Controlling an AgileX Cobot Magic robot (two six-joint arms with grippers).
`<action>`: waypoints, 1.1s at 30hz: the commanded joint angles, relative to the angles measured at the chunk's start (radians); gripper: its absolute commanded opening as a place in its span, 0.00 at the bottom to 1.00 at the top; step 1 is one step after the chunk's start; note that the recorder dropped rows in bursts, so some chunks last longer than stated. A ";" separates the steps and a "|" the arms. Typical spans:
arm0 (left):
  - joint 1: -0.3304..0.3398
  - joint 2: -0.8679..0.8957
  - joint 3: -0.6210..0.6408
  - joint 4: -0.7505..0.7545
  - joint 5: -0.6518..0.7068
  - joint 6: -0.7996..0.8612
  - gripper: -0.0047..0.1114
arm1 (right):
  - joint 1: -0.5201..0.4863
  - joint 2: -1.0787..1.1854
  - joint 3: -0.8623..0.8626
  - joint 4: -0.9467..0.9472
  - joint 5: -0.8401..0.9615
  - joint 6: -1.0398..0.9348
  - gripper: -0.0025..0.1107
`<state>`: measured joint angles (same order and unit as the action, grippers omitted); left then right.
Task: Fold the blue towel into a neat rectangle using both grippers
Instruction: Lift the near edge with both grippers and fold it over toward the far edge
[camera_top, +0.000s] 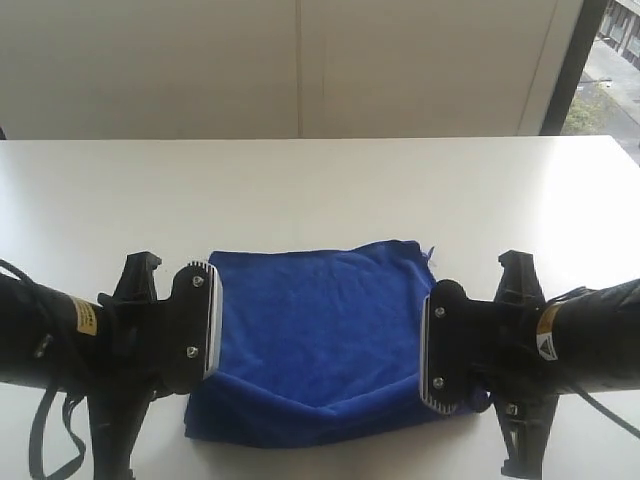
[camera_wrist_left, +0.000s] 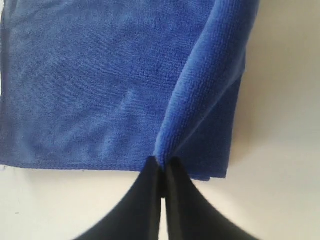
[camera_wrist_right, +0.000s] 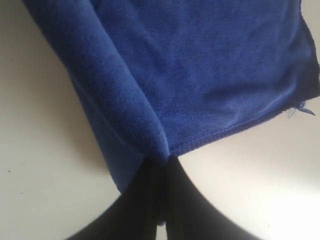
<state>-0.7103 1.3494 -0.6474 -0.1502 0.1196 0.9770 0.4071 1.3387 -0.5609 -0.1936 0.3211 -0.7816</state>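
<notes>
Nearest, the blue towel (camera_top: 315, 320) lies on the white table (camera_top: 320, 180) between the two arms. Its near edge shows a second layer peeking out below the top one, so it looks already doubled over, with the layers not quite flush. Just behind that edge, the left gripper (camera_wrist_left: 161, 165) has its jaws pressed together on a pinch of the towel's side hem, and a ridge of cloth rises from the tips. The right gripper (camera_wrist_right: 162, 162) is clamped the same way on the opposite side. Both bites look shallow, taken right at the hem.

That is the main risk, as I judge it: a thin bite on soft terry could slip out once the cloth is lifted or pulled, dropping one side and skewing the fold. I cannot tell whether each pinch holds both layers or only the top one. If only one, the lower layer would be left on the table and the rectangle would come out ragged. Uneven travel of the two arms would twist the towel, and pulling them apart would drag it across the smooth top.

Farther on, the far edge lies fairly straight, with a small loose thread or tag (camera_wrist_right: 302, 109) at one corner. A fold laid short of or past that edge would leave it uneven. Beyond is more tabletop and a pale wall (camera_top: 300, 60).
</notes>
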 joint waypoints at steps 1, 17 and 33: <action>0.042 0.022 0.006 0.004 0.004 -0.012 0.04 | 0.000 0.034 -0.032 -0.044 -0.018 0.059 0.02; 0.134 0.073 0.006 0.004 -0.217 0.018 0.04 | -0.001 0.180 -0.184 -0.424 -0.046 0.432 0.02; 0.141 0.297 -0.109 0.003 -0.494 0.071 0.04 | -0.114 0.321 -0.281 -0.539 -0.117 0.551 0.02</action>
<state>-0.5731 1.6247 -0.7259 -0.1396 -0.3724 1.0327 0.3100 1.6533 -0.8245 -0.7227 0.2192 -0.2418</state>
